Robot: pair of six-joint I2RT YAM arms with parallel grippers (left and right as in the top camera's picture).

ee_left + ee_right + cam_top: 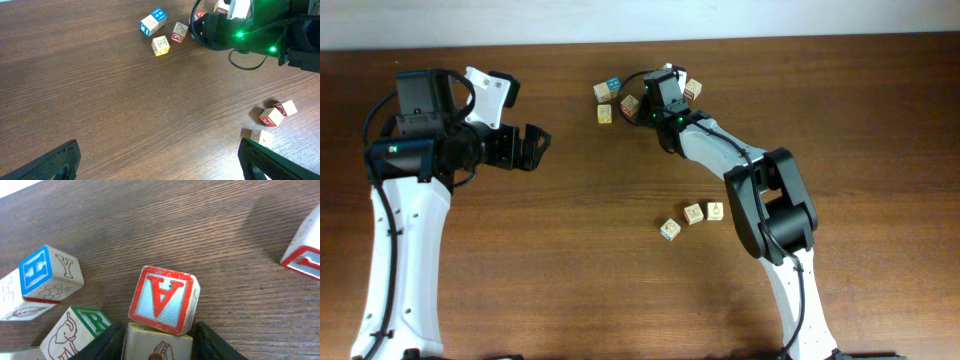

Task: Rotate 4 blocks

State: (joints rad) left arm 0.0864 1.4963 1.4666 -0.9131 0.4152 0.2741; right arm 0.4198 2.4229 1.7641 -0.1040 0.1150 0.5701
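Right wrist view: right gripper (157, 330) is seen closing on a cream wooden cube with a brown picture (156, 347), a black finger (102, 342) on each side; a red-framed wooden cube with a red letter on a pale striped face (162, 299) is tilted just beyond it, touching its top edge; a cube with a blue "H" face (47, 275) and a cube with a green "R" and an elephant drawing (75, 327) lie close by on the dark brown wooden table (200, 220). Overhead, three further pale wooden cubes (693, 213) are noted in a short row near the right arm's elbow, well apart from that cluster; left gripper (535, 148) is spread wide, nothing held, well apart from every cube.
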